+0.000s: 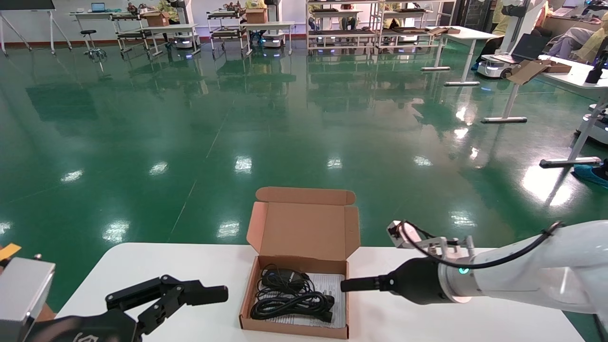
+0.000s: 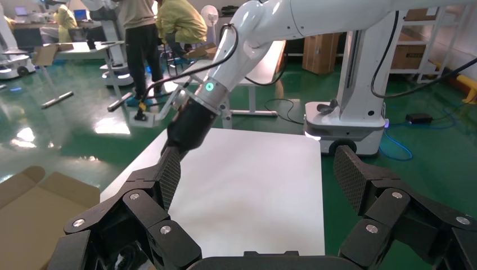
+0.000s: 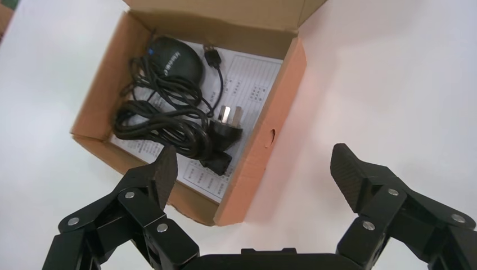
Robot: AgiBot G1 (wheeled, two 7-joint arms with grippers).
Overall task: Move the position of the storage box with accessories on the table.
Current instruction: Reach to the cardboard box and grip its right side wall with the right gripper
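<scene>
**Box sitting open, right gripper hanging over its side wall**

The storage box (image 1: 294, 304) is lying on the tabletop (image 1: 427, 313), lid tipped up at the far end, long axis running away from the robot. The right gripper (image 3: 253, 169) is spreading its fingers (image 3: 163, 171) wide around the box's right wall, gripping nothing. The left gripper (image 1: 166, 297) is hovering just left, gaping too. Cables (image 3: 163, 121) are lying on a printed sheet (image 3: 247, 84), the text too small to read.

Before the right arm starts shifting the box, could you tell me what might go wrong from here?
1. The right gripper is open over the storage box's side wall; one finger could catch the cables inside when closing.
2. The lid stands open, so a tilt could spill the loose accessories.
3. The left gripper hovers open beside the box; lowering it as the box slides that way risks a bump.
</scene>
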